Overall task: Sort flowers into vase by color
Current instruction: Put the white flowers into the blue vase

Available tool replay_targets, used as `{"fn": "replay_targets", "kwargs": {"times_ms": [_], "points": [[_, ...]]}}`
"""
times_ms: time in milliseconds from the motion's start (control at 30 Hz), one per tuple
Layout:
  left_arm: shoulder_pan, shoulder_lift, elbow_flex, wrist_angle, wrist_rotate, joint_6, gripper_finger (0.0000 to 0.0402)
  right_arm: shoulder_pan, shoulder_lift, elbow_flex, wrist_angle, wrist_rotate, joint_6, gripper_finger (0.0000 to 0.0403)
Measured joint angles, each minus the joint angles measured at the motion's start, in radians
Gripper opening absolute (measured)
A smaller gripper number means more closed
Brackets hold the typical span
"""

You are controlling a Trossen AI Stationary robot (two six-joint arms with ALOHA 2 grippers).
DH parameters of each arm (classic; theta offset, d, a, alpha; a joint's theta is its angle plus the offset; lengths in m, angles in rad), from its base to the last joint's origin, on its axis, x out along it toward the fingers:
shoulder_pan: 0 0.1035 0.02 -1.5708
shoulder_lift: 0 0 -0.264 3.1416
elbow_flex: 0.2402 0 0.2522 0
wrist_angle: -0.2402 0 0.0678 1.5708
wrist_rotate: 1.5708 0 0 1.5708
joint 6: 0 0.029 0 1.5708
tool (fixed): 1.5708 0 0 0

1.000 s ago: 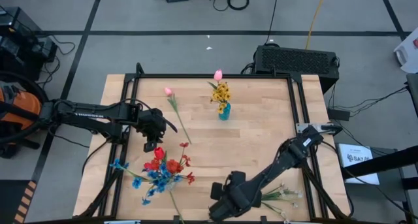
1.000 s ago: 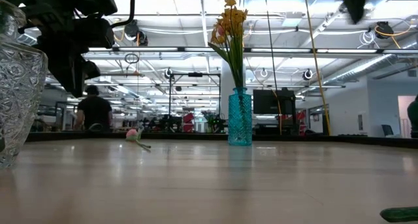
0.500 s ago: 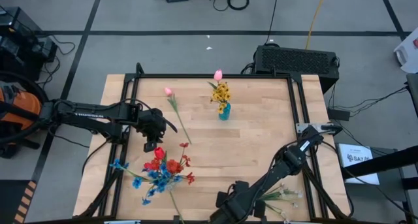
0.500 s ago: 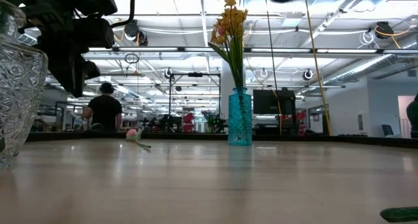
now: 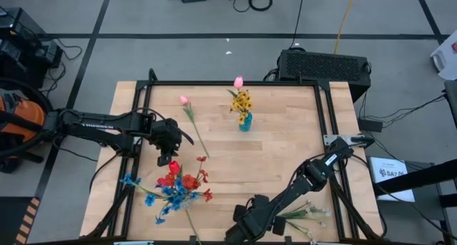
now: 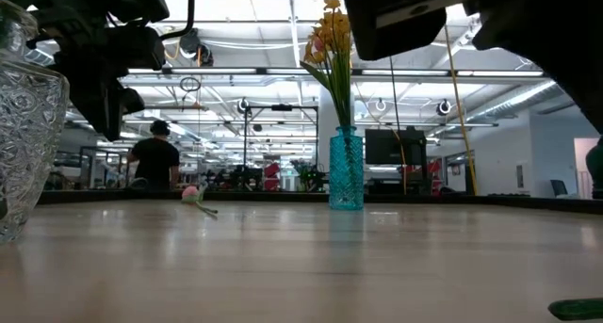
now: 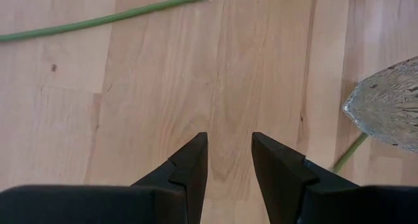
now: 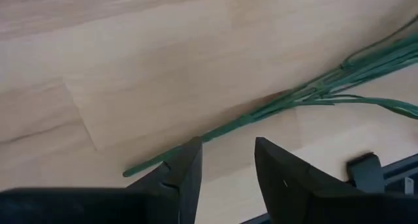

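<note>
"TROSSEN" lettering, barely legible, on the left arm (image 5: 100,121)

Yellow bunch (image 5: 242,101) upright in blue vase (image 5: 245,121). Red and blue flowers (image 5: 175,186) upright in clear glass vase front left. Pink tulip (image 5: 184,101) lies flat nearby.

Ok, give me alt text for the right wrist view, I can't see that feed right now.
The right tool hangs just above the wooden table, its two dark fingers parted with nothing between them. A bundle of green stems runs across the wood just past the fingertips, fanning out toward one side.
</note>
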Motion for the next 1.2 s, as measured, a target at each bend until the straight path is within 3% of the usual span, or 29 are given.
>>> {"fn": "replay_targets", "kwargs": {"times_ms": [367,533,833,1033,1200], "points": [[0.000,0.000,0.000,-0.001,-0.025,-0.002,0.0125,-0.018,0.043,0.000,0.056,0.021,-0.010,0.0132],[0.000,-0.001,0.000,0.000,-0.026,-0.002,0.0125,-0.025,0.050,0.000,0.122,0.041,-0.145,0.0132],[0.000,0.000,0.000,0.002,-0.026,-0.001,0.0125,-0.016,0.050,0.001,0.089,-0.124,-0.276,0.0132],[0.000,0.000,0.000,0.004,-0.026,-0.001,0.0125,-0.006,0.042,0.000,0.059,-0.181,-0.193,0.0132],[0.000,0.000,0.000,0.012,-0.027,-0.001,0.0125,0.016,0.042,0.000,0.086,-0.214,0.002,0.0132]]}}
